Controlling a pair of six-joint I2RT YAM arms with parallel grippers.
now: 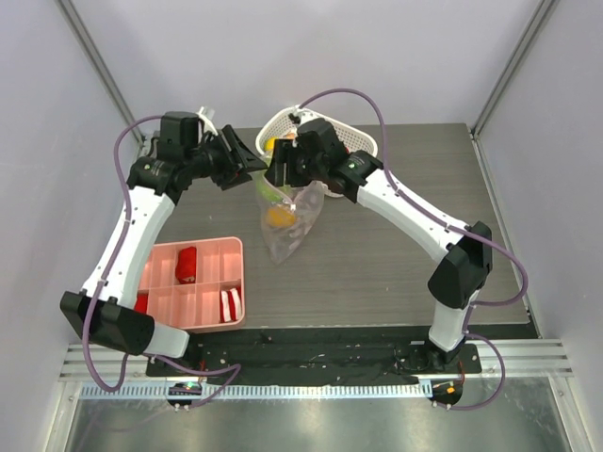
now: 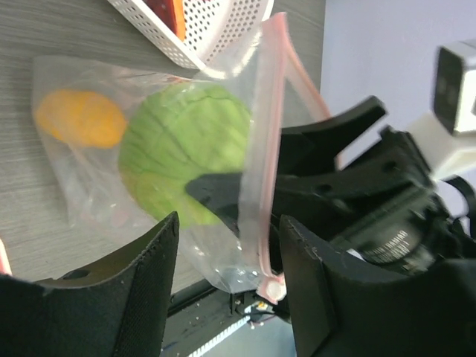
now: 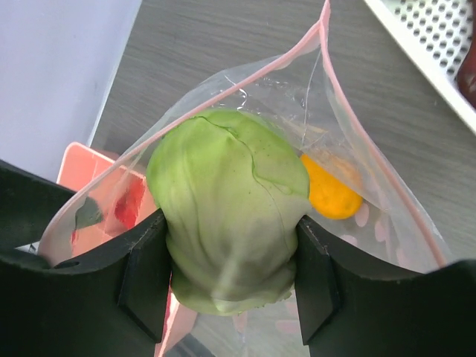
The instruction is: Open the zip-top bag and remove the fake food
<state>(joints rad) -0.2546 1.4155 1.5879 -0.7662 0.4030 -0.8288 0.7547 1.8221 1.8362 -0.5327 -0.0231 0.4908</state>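
The clear zip-top bag [image 1: 287, 231] hangs open-mouthed over the table, with its pink zip strip [image 2: 268, 149] showing. My right gripper [image 3: 230, 275] reaches into the mouth and is shut on the green ball [image 3: 227, 201]. An orange fruit [image 3: 331, 190] lies deeper in the bag. My left gripper [image 2: 227, 275] is open, its jaws set wide on either side of the bag's corner and zip strip. In the top view the left gripper [image 1: 247, 160] and right gripper [image 1: 278, 179] meet at the bag's top.
The white mesh basket [image 1: 353, 137] stands just behind the grippers and holds a yellow piece [image 1: 270, 144] and an orange-brown piece [image 2: 171, 11]. The pink tray [image 1: 198, 259], with red and red-white pieces, sits at the near left.
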